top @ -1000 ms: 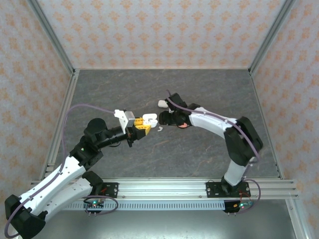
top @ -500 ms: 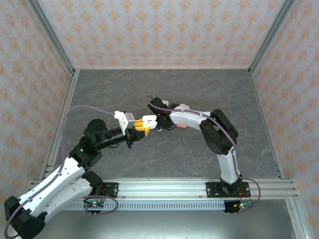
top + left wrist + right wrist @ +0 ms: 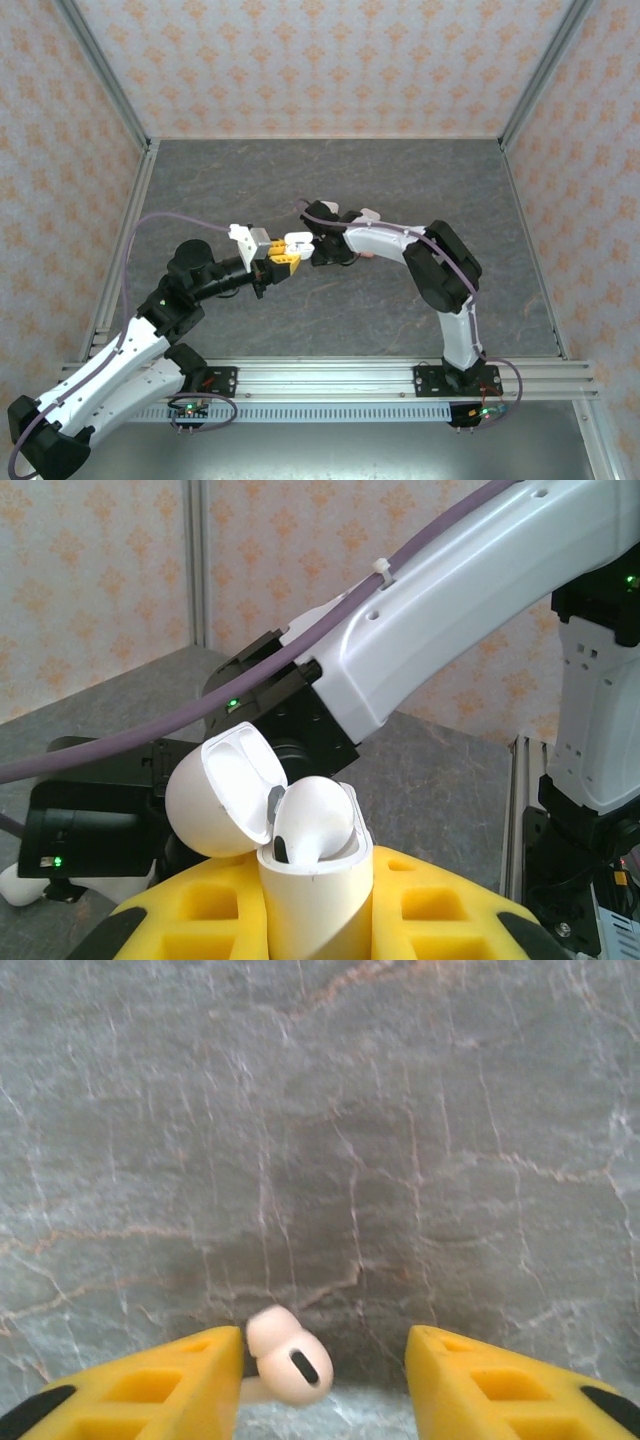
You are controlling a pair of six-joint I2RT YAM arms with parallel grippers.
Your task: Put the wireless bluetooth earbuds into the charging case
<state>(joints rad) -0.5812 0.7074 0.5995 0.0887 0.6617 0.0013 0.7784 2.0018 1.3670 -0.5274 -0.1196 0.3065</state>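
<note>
My left gripper is shut on the body of a white charging case, held upright between its yellow fingers. The lid is hinged back to the left, and one white earbud sits in the case. My right gripper points down at the grey table just right of the case. Its jaws stand apart. A pale pinkish earbud lies between them, against the left finger and clear of the right finger.
The right arm passes close behind the open case. Another white case lies beside the right forearm, with a salmon-pink piece under it. A small white piece rests on the table. Metal frame posts and patterned walls ring the table.
The right gripper came down beside the held case, and now sits over the small earbud that lay right of it. Its jaws have narrowed. The left arm and case have not moved.
</note>
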